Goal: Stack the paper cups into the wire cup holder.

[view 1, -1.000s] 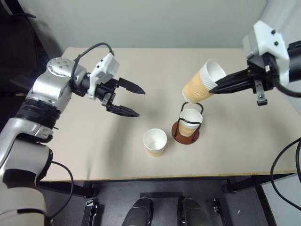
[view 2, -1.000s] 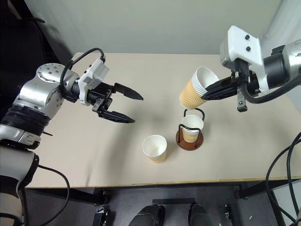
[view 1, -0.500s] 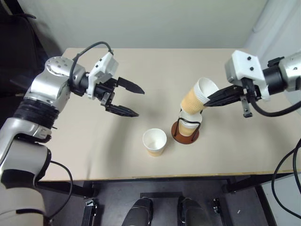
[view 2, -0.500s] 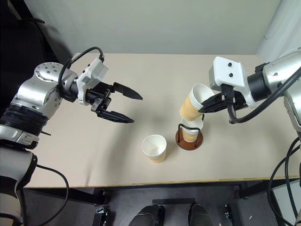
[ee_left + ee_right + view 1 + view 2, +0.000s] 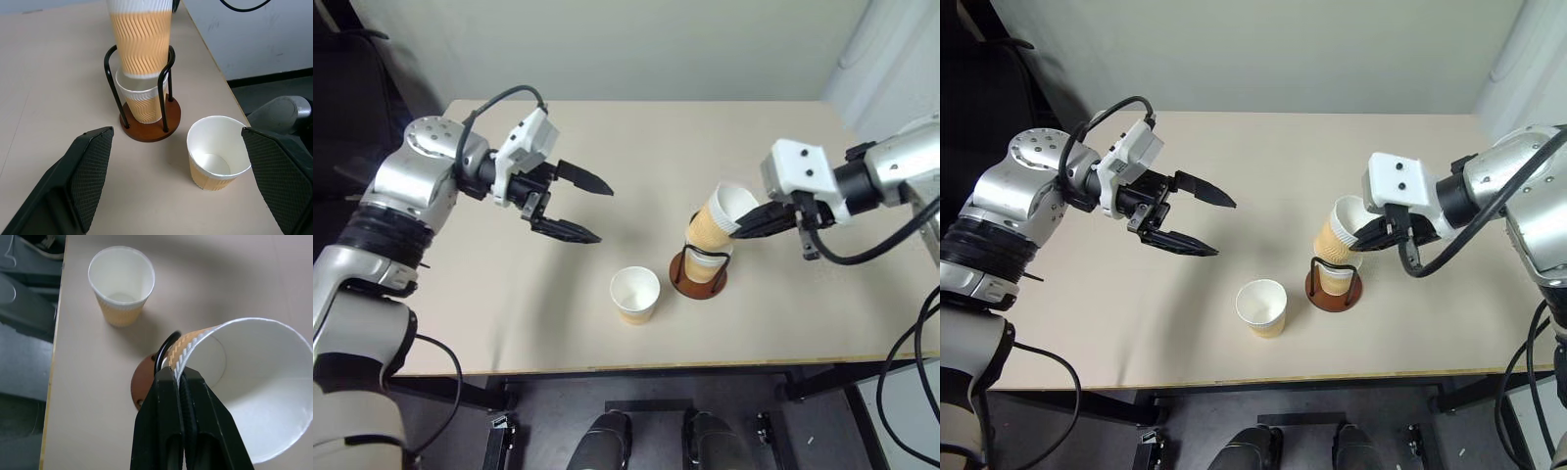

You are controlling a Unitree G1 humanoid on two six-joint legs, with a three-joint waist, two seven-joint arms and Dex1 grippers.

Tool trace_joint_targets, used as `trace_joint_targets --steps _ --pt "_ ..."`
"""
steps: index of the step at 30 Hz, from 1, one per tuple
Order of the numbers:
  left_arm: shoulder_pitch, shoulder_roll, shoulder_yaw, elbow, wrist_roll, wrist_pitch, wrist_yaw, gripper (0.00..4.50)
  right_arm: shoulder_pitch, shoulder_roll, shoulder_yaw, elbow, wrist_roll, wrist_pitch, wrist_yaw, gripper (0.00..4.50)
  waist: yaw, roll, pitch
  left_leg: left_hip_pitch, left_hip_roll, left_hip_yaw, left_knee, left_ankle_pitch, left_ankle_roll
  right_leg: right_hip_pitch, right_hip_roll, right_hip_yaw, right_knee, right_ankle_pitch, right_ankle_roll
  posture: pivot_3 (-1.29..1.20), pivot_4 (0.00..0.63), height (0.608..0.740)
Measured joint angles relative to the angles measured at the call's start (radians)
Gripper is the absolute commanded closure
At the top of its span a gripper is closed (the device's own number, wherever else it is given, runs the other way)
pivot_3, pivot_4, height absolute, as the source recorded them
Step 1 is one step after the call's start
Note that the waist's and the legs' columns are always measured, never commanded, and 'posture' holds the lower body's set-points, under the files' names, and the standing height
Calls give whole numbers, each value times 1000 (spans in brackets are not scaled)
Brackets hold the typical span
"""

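The wire cup holder (image 5: pixel 700 272) is taken as the landmark; it stands upright on the beige counter (image 5: pixel 509 294), its round reddish-brown base flat on the surface. One paper cup (image 5: pixel 142 100) is seated upright inside the black wire loops of the holder. A second paper cup (image 5: pixel 715 217) is held directly above the holder, tilted, with its tan lower end entering the top of the loops and reaching the rim of the seated cup; whether the two cups touch cannot be determined. The rim wall of this second cup is pinched by the right gripper (image 5: pixel 179 377), whose jaws are clenched on it, one finger inside the cup and one outside. A third paper cup (image 5: pixel 635 295) stands upright on the counter just beside the holder, on the side nearer the counter's front edge and toward the left arm. The left gripper (image 5: pixel 585 208) is held above the counter well apart from the holder, its jaws fully released and grasping nothing.
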Motion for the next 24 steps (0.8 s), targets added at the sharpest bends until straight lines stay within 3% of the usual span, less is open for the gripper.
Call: trace_joint_targets --steps 24 --pt "12 10 0 -20 -3 3 0 0 33 0 45 29 -109 -151 39 4467 0 0 0 0 0 0 0 0 1 0 0 0 1 1 0 0 150 740"
